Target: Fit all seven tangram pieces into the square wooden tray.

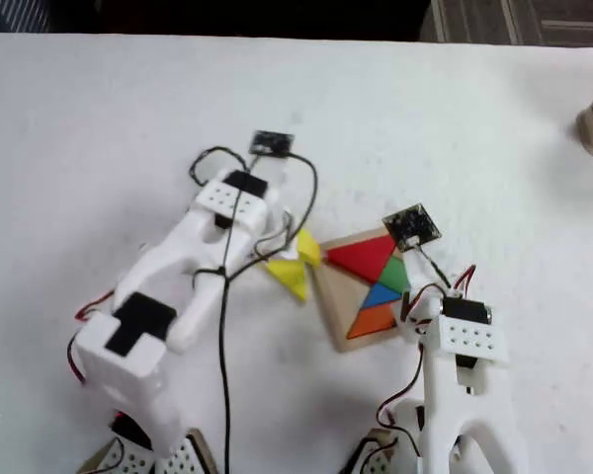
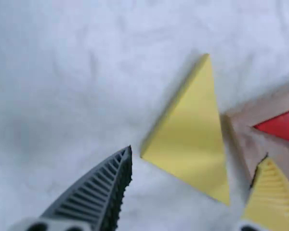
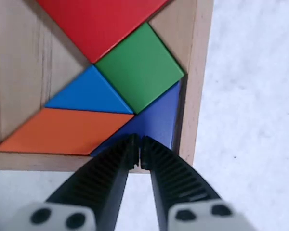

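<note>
Left wrist view shows our left gripper (image 2: 196, 156) open around the flat yellow triangle piece (image 2: 192, 130), lying in the high view just at 9 o'clock of the square wooden tray (image 1: 334, 296), probably so we can grasp it, while our closed right gripper (image 3: 138, 144) seems to steady the tray's rim.

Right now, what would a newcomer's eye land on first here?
The bright pieces packed in the wooden tray: red triangle, green square, orange parallelogram, with bare wood showing on one side. Then the lone yellow triangle on the white table beside the tray, just ahead of the open left tool. The right tool sits shut over the tray's edge.
</note>
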Controlling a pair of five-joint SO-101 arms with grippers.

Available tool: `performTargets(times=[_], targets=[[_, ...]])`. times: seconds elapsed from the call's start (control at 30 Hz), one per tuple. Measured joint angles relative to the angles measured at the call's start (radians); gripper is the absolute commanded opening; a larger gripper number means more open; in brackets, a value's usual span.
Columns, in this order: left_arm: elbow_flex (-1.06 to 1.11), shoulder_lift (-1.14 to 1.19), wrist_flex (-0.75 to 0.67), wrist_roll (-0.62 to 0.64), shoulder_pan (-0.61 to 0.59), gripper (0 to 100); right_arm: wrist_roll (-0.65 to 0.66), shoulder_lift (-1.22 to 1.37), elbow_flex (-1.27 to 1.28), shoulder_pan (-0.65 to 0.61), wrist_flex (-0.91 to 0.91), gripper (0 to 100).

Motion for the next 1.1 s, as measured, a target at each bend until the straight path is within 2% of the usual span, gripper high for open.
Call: performTargets(times=[0.3,0.8,1.1], targets=[[-0.158,0.153,0.092,0.002,-0.037,40,0.000,0.000,0.000,0.000,0.000,1.9],[-0.167,0.164,0.149,0.002,-0.068,40,0.000,0.000,0.000,0.000,0.000,1.9],[-0.167,0.164,0.149,0.002,-0.190,40,0.000,0.000,0.000,0.000,0.000,1.9]])
